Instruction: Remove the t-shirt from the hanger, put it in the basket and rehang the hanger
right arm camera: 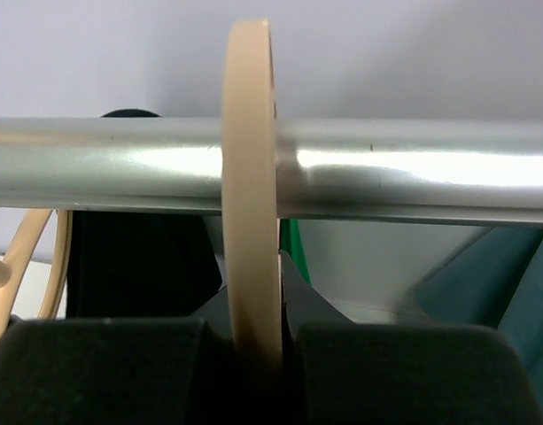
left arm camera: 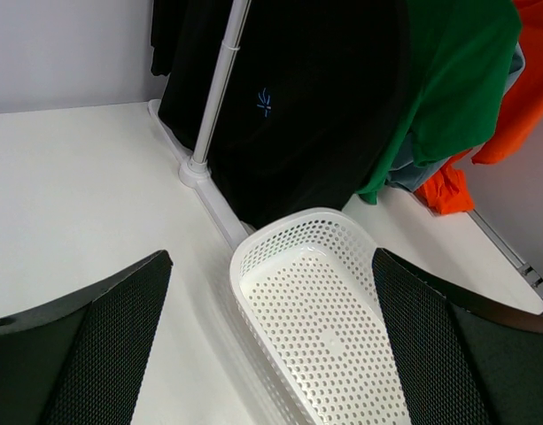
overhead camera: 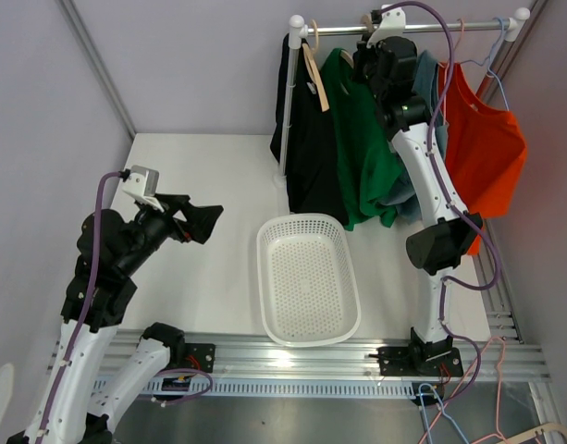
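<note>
A green t-shirt [overhead camera: 364, 153] hangs on a beige hanger from the metal rail [overhead camera: 403, 30] at the back. My right gripper [overhead camera: 375, 57] is up at the rail, shut on the beige hanger hook [right arm camera: 251, 186], which loops over the rail [right arm camera: 413, 173]. The green shirt [right arm camera: 293, 248] shows just behind the fingers. My left gripper [overhead camera: 204, 222] is open and empty, held over the table left of the basket; in its wrist view its fingers [left arm camera: 94, 345] frame the basket [left arm camera: 280, 252] and the green shirt [left arm camera: 448, 80].
A black shirt [overhead camera: 306, 148] on a beige hanger [overhead camera: 315, 74], a teal shirt [overhead camera: 429, 102] and an orange shirt [overhead camera: 486, 148] hang on the same rail. A white perforated basket [overhead camera: 265, 250] lies on the table. The rack's post [overhead camera: 285, 111] stands behind it.
</note>
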You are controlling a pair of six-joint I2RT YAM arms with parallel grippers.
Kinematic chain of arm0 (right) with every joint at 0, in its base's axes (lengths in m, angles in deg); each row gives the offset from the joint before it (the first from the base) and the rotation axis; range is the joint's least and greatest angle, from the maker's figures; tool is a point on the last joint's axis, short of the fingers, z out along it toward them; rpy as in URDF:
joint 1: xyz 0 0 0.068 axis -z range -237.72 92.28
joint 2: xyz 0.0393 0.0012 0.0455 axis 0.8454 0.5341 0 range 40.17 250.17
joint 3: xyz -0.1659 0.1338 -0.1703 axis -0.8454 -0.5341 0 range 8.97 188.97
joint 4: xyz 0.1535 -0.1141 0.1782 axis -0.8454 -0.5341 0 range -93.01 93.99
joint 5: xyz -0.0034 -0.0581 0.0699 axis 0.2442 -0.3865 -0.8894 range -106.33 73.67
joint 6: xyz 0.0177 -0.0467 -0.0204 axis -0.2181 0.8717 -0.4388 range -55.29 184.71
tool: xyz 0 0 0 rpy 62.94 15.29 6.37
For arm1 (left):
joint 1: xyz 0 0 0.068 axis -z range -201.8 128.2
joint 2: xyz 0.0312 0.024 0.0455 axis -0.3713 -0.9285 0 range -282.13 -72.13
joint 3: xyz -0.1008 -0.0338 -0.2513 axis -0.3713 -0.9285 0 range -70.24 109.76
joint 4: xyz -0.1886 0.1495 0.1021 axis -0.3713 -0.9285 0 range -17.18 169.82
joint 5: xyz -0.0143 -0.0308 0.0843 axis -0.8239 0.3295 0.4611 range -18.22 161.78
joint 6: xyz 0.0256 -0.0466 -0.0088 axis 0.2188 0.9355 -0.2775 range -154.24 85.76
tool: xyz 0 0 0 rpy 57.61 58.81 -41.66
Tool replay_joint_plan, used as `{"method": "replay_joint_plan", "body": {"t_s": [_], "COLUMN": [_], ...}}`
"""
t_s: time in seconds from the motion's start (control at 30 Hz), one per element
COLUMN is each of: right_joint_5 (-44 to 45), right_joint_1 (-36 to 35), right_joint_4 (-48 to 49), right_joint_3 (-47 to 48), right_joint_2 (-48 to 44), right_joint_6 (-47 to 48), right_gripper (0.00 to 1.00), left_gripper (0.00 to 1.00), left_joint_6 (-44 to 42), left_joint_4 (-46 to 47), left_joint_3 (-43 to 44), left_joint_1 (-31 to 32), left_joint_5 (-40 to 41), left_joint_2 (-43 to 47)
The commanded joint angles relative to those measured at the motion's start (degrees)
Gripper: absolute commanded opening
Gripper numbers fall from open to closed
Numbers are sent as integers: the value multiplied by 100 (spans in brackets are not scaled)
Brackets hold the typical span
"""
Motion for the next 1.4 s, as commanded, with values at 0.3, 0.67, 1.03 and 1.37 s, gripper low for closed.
{"method": "replay_joint_plan", "body": {"t_s": [0.3,0.67,1.03,1.37], "right_joint_5": [170,4763,6111,5936], "right_joint_1": [-119,-1199,-1683,-2043], "right_joint_4": [480,1220,-1426,-1435], "right_joint_3": [522,-2132,-1720,-2221], "right_joint_2": [-919,-2756,-2836,-3293], "right_joint_6": [-26,-761,-2452,-2478], "right_gripper": [0,0,0,0], "left_gripper": [99,99,100,99], "left_joint_6": [22,-460,-1374,-1884], "left_joint_4": [119,-198,2533,3600], "left_joint_3": [370,1820,346,862], "left_joint_1": [47,2626,5329,5382], "left_joint_5": [-796,813,1829,2346], "left_joint_2": [-338,-1542,-1912,-3071]}}
